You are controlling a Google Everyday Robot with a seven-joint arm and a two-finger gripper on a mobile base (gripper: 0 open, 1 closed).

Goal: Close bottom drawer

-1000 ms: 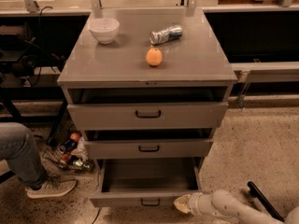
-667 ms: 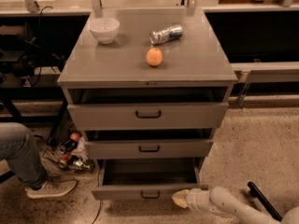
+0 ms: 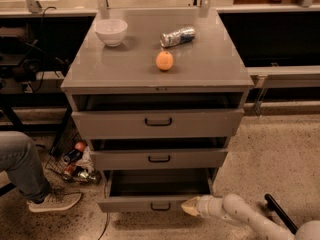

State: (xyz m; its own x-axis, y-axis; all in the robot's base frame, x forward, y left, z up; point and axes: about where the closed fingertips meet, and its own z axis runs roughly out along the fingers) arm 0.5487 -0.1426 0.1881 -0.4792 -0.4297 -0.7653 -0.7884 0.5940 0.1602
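Now the bottom drawer (image 3: pixel 155 204), low centre of frame, sits further in vs 1 s ago, tho still partly open. Gripper (image 3: pixel 189 206), lower right, has followed, touching the front's right end; it is shut.

Robotics lab, gripper (image 3: pixel 192 207) at bottom drawer (image 3: pixel 145 204), metal workbenches (image 3: pixel 286 76), speckled floor (image 3: pixel 280 149)
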